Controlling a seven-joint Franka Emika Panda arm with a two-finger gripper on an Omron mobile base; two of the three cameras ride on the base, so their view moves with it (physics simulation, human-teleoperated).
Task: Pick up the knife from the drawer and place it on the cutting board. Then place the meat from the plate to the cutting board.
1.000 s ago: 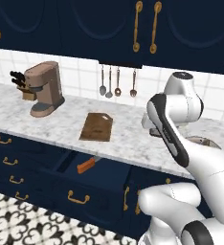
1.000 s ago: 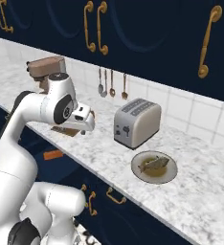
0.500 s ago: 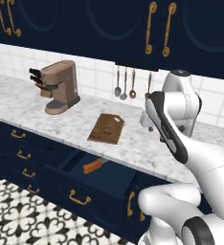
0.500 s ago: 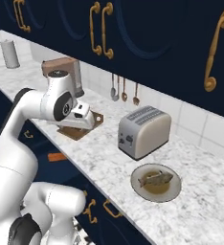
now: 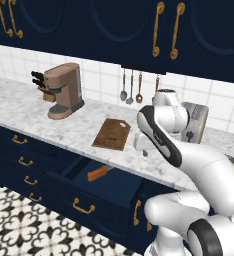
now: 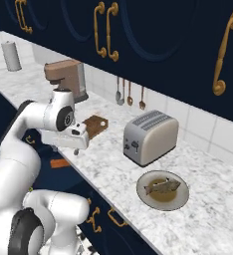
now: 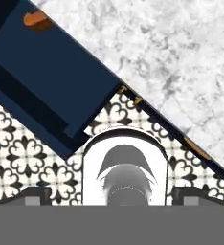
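Progress: I judge nothing done yet; both moves are left.
Knife: orange handle, lying in the open navy drawer.
Fingers: spread wide, empty, above the marbled tabletop edge.
Meat: grey-brown whole fish on round plate.
Cutting board: flat, grained wood, bare.

knife partly hidden by countertop edge

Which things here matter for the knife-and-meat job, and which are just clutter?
Job: knife in the open drawer; cutting board; meat on the plate; open, empty gripper.

Clutter: toaster, coffee machine, knife block, hanging utensils, paper towel roll.
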